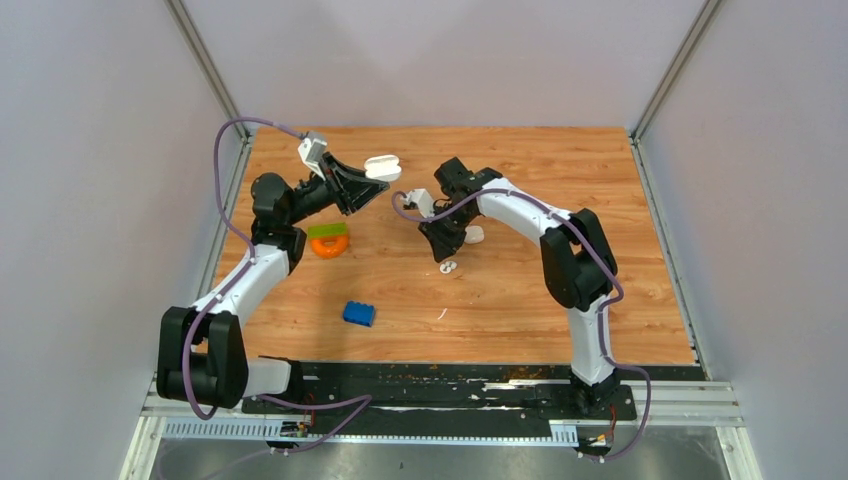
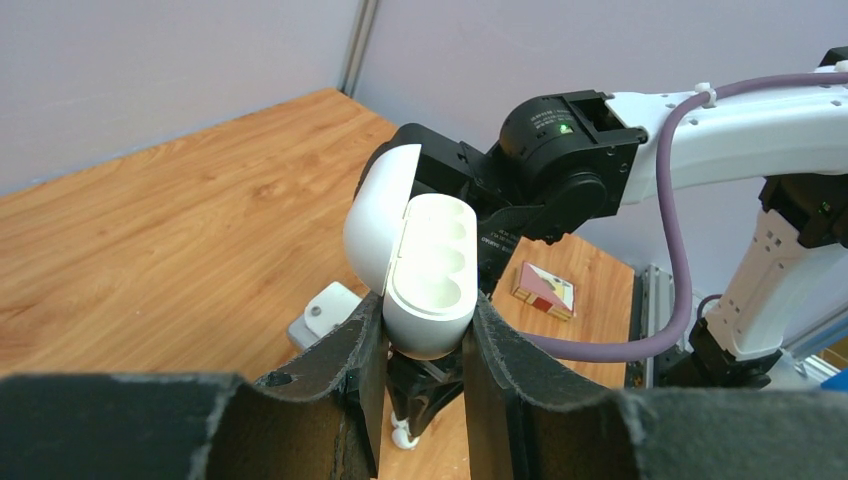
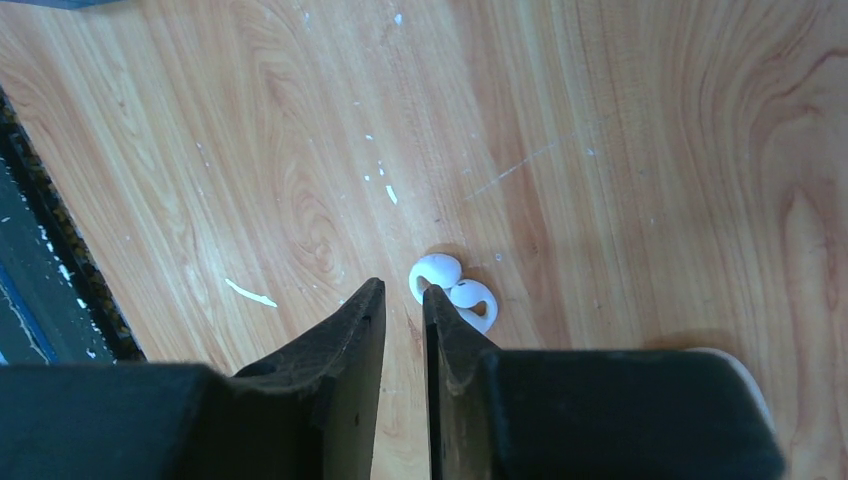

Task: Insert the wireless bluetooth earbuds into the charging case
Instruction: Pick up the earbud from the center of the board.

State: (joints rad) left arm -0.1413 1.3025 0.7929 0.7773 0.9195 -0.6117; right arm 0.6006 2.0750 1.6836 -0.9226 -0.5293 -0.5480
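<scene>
My left gripper (image 1: 372,176) is shut on the white charging case (image 1: 383,166) and holds it in the air over the far left of the table. In the left wrist view the case (image 2: 432,270) sits between the fingers (image 2: 365,345), lid open, both wells empty. Two tiny white earbuds (image 1: 448,266) lie touching each other on the wood. My right gripper (image 1: 445,252) points down just above them, jaws a narrow gap apart and empty. In the right wrist view the earbuds (image 3: 452,285) lie just off the right fingertip (image 3: 432,297), outside the gap of that gripper (image 3: 402,290).
A blue toy brick (image 1: 359,313) lies near the front. An orange and green toy (image 1: 329,240) lies by the left arm. A small white object (image 1: 474,234) lies beside the right wrist. A small red and white block (image 2: 545,290) lies behind the right arm.
</scene>
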